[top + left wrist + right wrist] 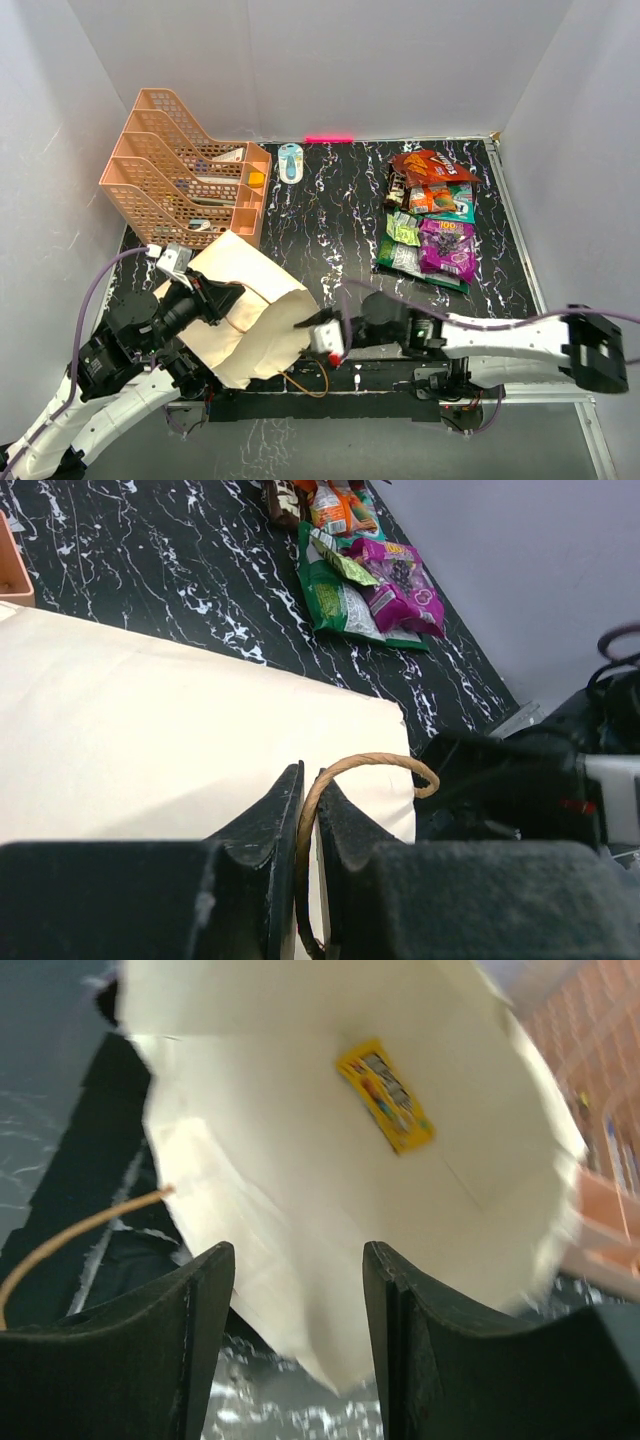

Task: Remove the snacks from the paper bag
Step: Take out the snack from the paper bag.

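Yellow packet (385, 1095) lies inside paper bag (300, 1210), beyond parted right jaws.

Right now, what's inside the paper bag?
Through the open mouth of the paper bag, the right wrist view shows one small yellow packet lying on the inner wall. Nothing else shows, but the near rim and folds hide part of the interior.

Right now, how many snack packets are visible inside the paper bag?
1: a yellow packet on the inner wall of the paper bag, right wrist view; more may be hidden.
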Controlling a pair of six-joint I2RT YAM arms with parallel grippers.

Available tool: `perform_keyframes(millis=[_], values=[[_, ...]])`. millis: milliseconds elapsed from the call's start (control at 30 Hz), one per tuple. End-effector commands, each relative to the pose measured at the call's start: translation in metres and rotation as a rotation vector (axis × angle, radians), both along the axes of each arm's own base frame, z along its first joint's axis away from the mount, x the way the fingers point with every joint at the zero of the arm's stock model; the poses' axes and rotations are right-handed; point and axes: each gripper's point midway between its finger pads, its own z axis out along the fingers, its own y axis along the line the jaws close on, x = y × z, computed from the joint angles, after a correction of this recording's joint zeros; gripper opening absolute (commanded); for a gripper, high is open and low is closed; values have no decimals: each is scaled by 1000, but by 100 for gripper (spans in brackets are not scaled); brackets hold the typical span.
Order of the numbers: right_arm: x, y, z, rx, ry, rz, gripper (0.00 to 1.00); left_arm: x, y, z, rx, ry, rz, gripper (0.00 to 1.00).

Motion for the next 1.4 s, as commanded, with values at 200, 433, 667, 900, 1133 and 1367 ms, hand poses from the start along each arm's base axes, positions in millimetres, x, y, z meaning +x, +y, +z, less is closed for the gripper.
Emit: perform_keyframes(millis=[200, 433, 667, 900, 1133, 1367], values=[[0, 110, 14, 205, -454, 6, 42, -9, 11, 10, -12, -12, 8, 9], [33, 154, -25, 154, -547, 5, 40, -15, 14, 16, -22, -31, -12, 9], [58, 181, -43, 167, -525, 23, 39, -11, -1, 23, -15, -64, -69, 9], [91, 143, -64, 112, -511, -140, 38, 11, -65, 43, -32, -115, -244, 9], [91, 70, -73, 48, -466, -236, 37, 20, -133, 67, -160, -143, -467, 9], [63, 37, -74, 19, -398, -245, 34, 34, -188, 79, -235, -104, -622, 9]])
